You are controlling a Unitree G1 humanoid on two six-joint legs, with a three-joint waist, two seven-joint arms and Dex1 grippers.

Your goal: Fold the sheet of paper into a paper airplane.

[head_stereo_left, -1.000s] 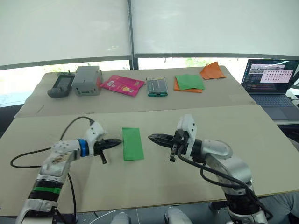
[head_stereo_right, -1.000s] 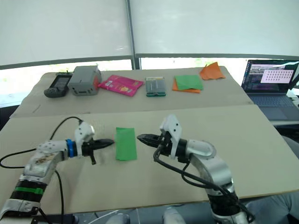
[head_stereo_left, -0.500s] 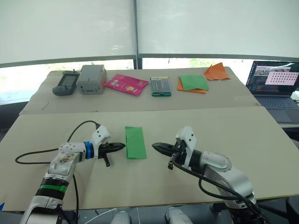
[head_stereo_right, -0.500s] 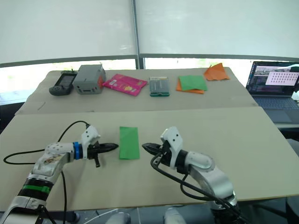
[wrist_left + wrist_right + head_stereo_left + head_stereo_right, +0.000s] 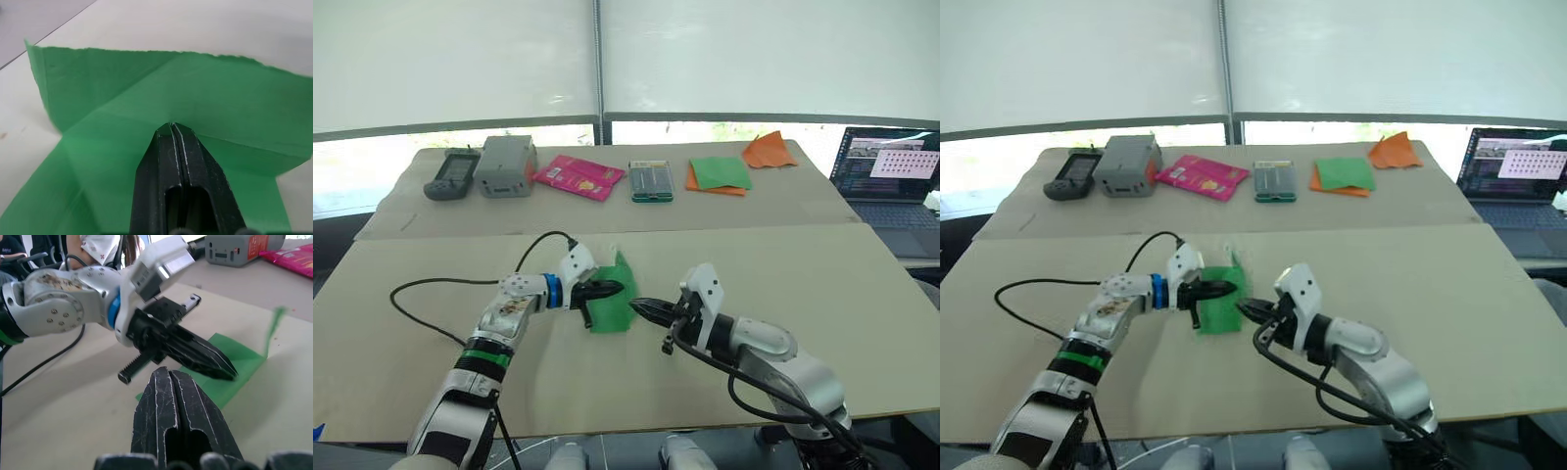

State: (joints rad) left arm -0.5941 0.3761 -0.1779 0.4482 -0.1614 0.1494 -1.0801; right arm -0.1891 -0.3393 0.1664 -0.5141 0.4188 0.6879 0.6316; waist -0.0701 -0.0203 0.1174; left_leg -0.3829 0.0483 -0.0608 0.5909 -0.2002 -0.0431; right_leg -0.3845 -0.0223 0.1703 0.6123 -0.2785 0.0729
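The sheet of paper (image 5: 610, 316) is bright green and lies mid-table, partly folded, with one flap (image 5: 98, 83) standing upright along a crease. My left gripper (image 5: 621, 288) is shut, and its tip (image 5: 172, 126) rests on the flat part of the paper just in front of the raised flap. My right gripper (image 5: 634, 305) is shut too. It points at the paper's right edge, close to the left gripper's tip (image 5: 233, 375) but apart from it; whether it touches the paper is unclear.
The far table holds a grey handheld device (image 5: 450, 173), a grey box (image 5: 505, 166), a pink packet (image 5: 578, 177), a green-rimmed case (image 5: 651, 181), a green-and-orange paper stack (image 5: 719, 175) and an orange pointed paper shape (image 5: 771, 150). A laptop (image 5: 891, 171) stands at right. A black cable (image 5: 440, 286) trails left.
My left gripper has moved right onto the green paper, and a flap of the paper now stands up behind its tip. The right gripper has barely moved.
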